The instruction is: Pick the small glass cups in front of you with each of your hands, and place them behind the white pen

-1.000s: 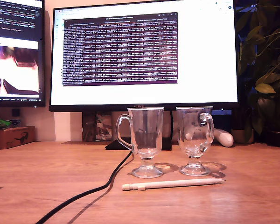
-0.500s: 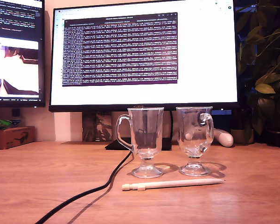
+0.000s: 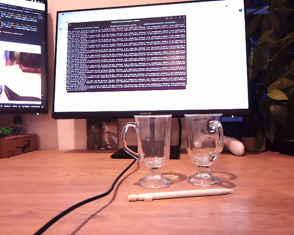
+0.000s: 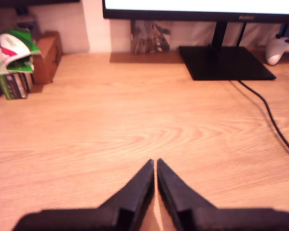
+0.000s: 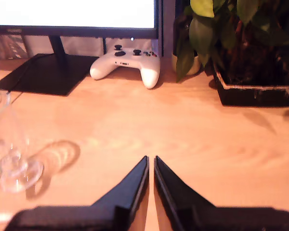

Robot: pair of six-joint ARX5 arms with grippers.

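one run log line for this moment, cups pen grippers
cups: upright behind white pen | first gripper: shut, empty | second gripper: shut, empty

My first end effector (image 4: 156, 166), tips nearly together, empty, above wooden desk (image 4: 111, 125).

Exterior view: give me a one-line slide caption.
Two glass cups stand just behind the white pen on a wooden desk, monitor behind, black cable alongside.

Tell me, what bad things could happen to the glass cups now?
The two glass cups stand close together on narrow feet, so a bump could tip one into the other. The white pen lies just before them and could roll away if nudged. The black cable runs past one cup and might snag.
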